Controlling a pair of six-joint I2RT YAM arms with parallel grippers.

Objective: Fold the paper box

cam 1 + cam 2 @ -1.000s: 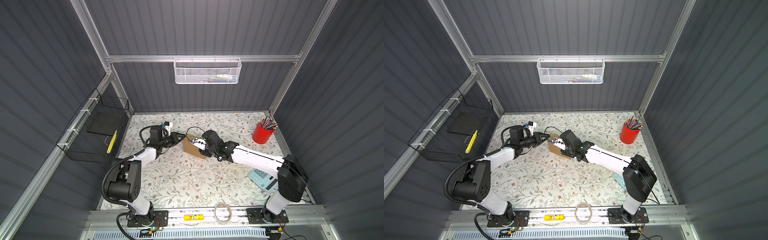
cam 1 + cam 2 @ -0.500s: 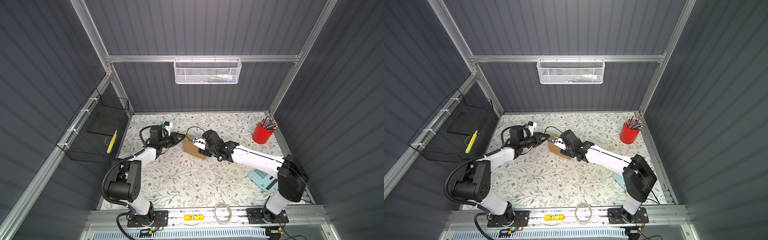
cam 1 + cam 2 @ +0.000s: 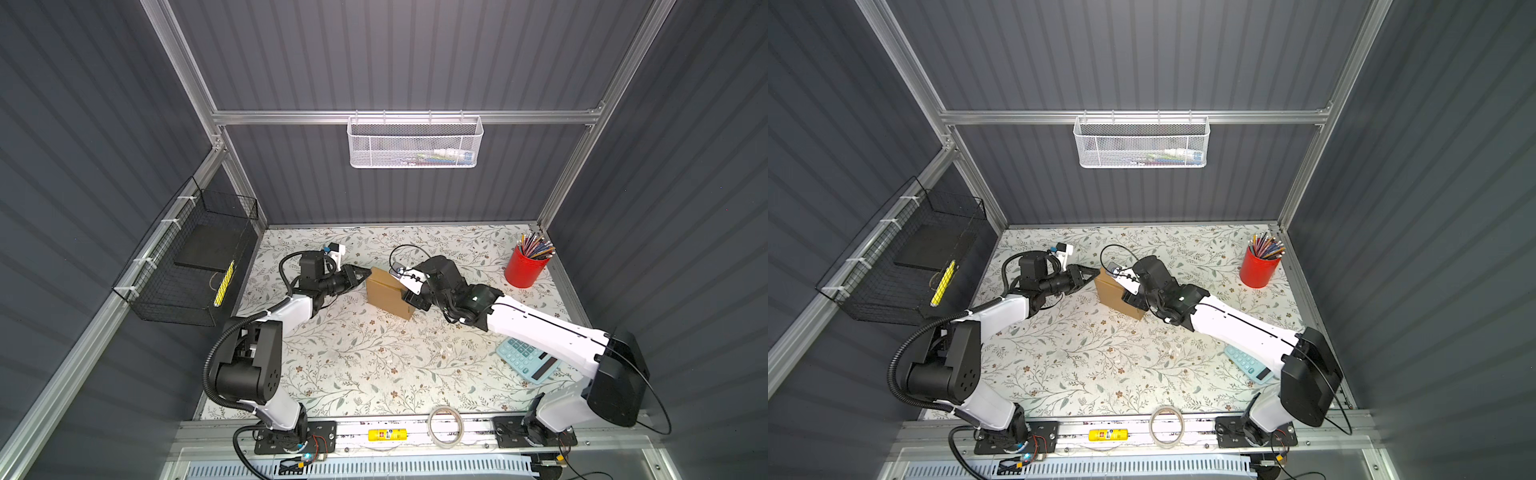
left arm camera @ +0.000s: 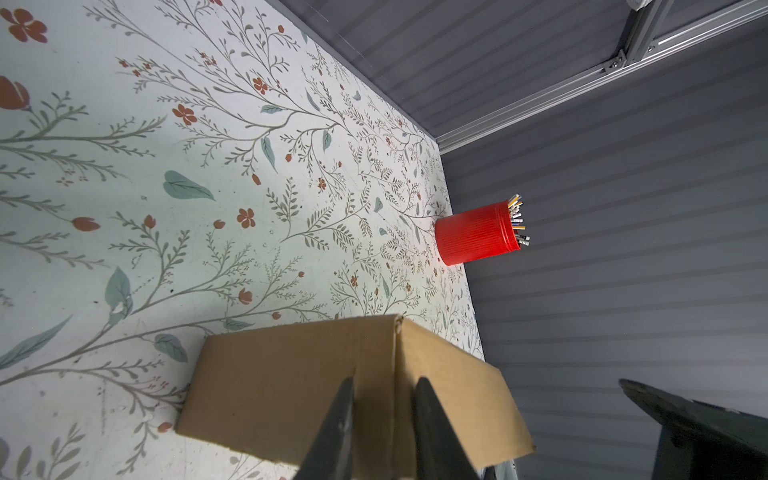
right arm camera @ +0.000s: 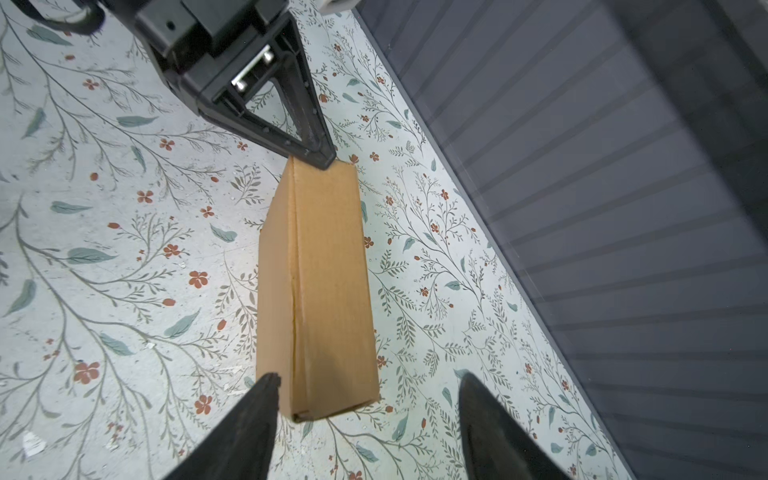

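The paper box (image 3: 388,293) (image 3: 1115,291) is a closed brown cardboard box standing on the flowered table, left of centre. My left gripper (image 3: 368,272) (image 3: 1096,272) is at its left end. In the left wrist view its jaws (image 4: 388,382) sit a narrow gap apart astride the box's (image 4: 291,374) upper edge, pinching the cardboard. My right gripper (image 3: 411,303) (image 3: 1133,299) is at the box's right end. In the right wrist view it (image 5: 368,377) stands wide open, a finger either side of the box's (image 5: 324,270) near end, gripping nothing.
A red cup of pencils (image 3: 524,270) (image 4: 478,237) stands at the back right. A calculator (image 3: 525,359) lies under my right arm. A tape roll (image 3: 445,426) rests on the front rail. A black wire basket (image 3: 195,266) hangs on the left wall, a white one (image 3: 415,143) on the back wall.
My right gripper's jaws have spread apart and come off the box's end. The box and my left gripper have stayed where they were.
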